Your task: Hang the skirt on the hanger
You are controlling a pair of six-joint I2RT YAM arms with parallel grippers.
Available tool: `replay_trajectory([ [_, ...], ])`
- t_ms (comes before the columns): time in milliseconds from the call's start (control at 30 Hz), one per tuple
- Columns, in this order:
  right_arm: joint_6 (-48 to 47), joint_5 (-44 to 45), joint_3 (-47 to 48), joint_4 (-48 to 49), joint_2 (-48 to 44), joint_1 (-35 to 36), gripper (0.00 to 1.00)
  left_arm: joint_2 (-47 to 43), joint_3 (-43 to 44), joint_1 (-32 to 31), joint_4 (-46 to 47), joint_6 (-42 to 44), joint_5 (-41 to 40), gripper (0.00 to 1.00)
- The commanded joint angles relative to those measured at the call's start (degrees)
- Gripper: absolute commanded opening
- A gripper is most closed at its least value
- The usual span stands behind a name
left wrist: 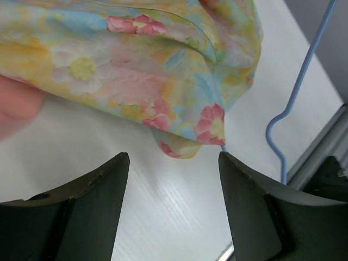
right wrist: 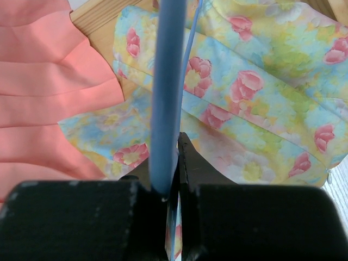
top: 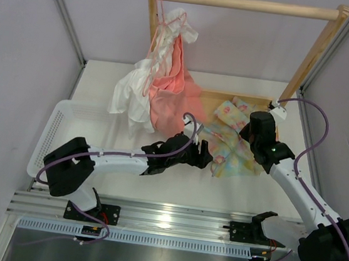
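Clamps hanger [right wrist: 165,98] in right gripper [right wrist: 173,163], partly under skirt [left wrist: 136,60]; holds left gripper [left wrist: 173,157] open beside it. Not yet hung.

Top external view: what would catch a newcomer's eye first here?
The flowered skirt hangs above the table mid-right, with both arms meeting over it. The right gripper is shut on the blue hanger, while the left gripper stands open just short of the skirt's hem. Behind, salmon and white garments hang from the wooden rack.

No readable txt, labels, brands or nos. anywhere in any view.
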Motion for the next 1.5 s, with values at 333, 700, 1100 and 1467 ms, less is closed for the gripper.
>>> replay_trajectory([
  [333, -0.4, 1.0, 0.3, 2.0, -1.9, 0.2, 0.00, 7.5, 0.8, -0.5, 9.9, -21.5, -1.7, 0.73],
  [700, -0.3, 0.9, 0.2, 2.1, -1.8, 0.1, 0.00, 11.5, 0.2, -1.2, 17.4, -27.6, -5.0, 0.66],
  [1100, -0.4, 1.2, 0.4, 2.8, -1.4, 0.1, 0.00, 13.7, 1.7, -1.8, 17.8, -28.8, -3.0, 0.03],
  [1467, -1.8, 3.7, 0.4, 3.9, -0.4, 0.0, 0.00, 1.9, -4.5, -3.9, 15.1, -19.7, -0.9, 0.00],
])
